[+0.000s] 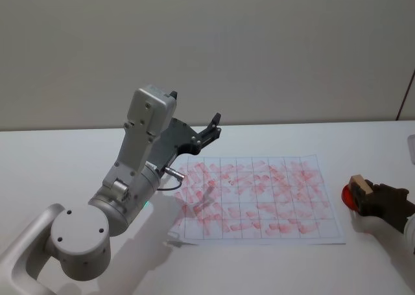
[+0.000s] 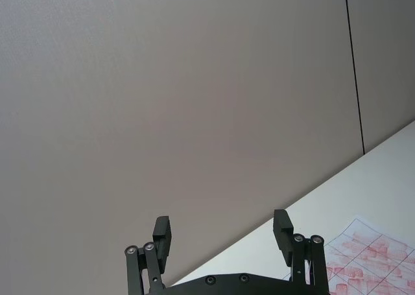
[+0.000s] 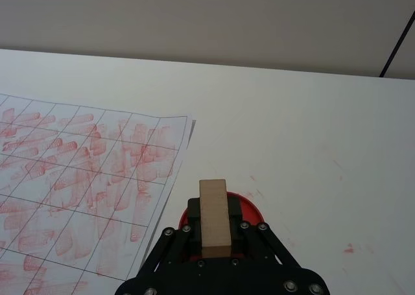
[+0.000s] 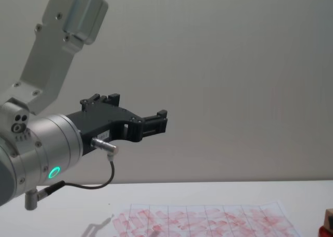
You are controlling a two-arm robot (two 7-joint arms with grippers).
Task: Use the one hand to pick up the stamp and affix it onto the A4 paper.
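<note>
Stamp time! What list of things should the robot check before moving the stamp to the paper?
1. Grip: ok, right gripper shut on the stamp.
2. Ink: cannot tell, the stamp's underside is hidden over the red pad.
3. A4 paper lying beside the pad: ok.
4. Clean square left: cannot tell, red marks nearly everywhere.
5. Path past left gripper: ok, it is open, raised above the paper's left end.

A white table [image 1: 292,269] carries the A4 paper [image 1: 259,198] and a red pad [image 1: 346,197].

Red round pad [image 1: 347,201] — white table [image 1: 259,269]
</note>
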